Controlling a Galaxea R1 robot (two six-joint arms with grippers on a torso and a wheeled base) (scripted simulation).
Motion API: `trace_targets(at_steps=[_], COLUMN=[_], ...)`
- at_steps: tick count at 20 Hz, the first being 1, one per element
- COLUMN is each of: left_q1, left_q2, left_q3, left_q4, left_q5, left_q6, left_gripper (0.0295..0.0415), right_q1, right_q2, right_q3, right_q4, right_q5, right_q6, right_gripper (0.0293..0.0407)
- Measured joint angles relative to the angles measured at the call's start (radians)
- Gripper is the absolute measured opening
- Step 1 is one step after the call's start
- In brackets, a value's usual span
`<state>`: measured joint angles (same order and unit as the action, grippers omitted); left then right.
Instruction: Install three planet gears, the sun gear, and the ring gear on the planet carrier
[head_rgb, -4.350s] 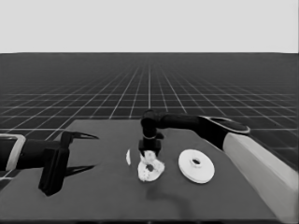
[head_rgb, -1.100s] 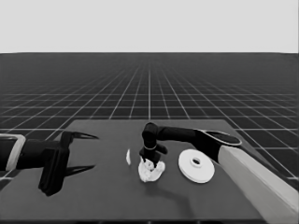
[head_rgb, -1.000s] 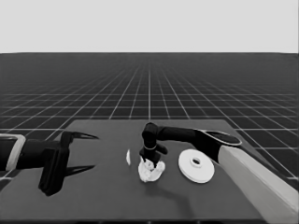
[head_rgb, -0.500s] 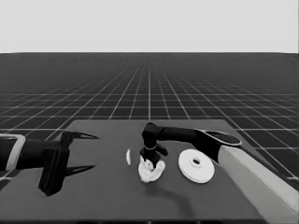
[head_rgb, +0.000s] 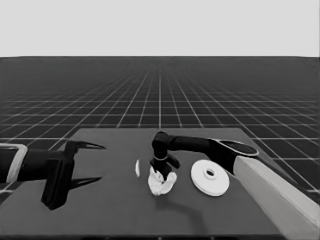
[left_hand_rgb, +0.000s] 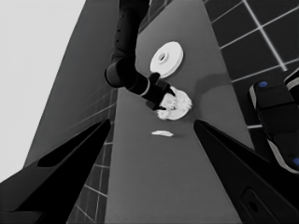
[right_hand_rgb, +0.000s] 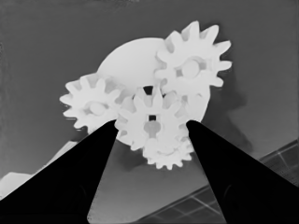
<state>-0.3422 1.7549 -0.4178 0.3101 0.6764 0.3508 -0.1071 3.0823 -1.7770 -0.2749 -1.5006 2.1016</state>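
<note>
Holding low over the cluster of white parts, the right end effector (head_rgb: 162, 172) has barely moved over the last second. A few seconds ago its forearm came in higher and the wrist stood more upright. The arm has since dropped and stretched out flatter across the table (head_rgb: 100, 215), while the cluster beneath it has stayed where it was.

The two fingers are closed in on the middle gear (right_hand_rgb: 152, 126), one tip against its teeth on each side, so it appears gripped rather than released. Directly behind that gear lies the smaller round part (right_hand_rgb: 126, 60), with its dark hole just showing past the gear's rim. Three more gears sit around the fingers. One (right_hand_rgb: 91, 107) is just outside one finger, and a second (right_hand_rgb: 191, 67) is beyond the other finger, farther onto the disc. The third (right_hand_rgb: 166, 156) is partly tucked under the held gear, on the side nearest the wrist.

This stillness suggests the arm is seating the middle gear among its neighbours, and the teeth must mesh before it is let go.

The larger round part (head_rgb: 210, 177) lies apart from the working end effector, beside its arm and not yet fitted. The thin white piece (head_rgb: 137, 168) lies near the end effector on the opposite side.

The left end effector (head_rgb: 100, 162) waits at the table's far end, fingers spread wide and holding nothing.
</note>
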Motion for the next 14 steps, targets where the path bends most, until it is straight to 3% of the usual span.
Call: trace_targets(at_steps=[14], left_q1=[0.000], left_q2=[0.000], left_q3=[0.000], left_q4=[0.000], left_q5=[0.000], left_q6=[0.000], left_gripper=[0.0385], right_q1=[0.000], right_q2=[0.000], right_q3=[0.000], right_q4=[0.000], right_q5=[0.000], right_q6=[0.147], right_gripper=[0.0309])
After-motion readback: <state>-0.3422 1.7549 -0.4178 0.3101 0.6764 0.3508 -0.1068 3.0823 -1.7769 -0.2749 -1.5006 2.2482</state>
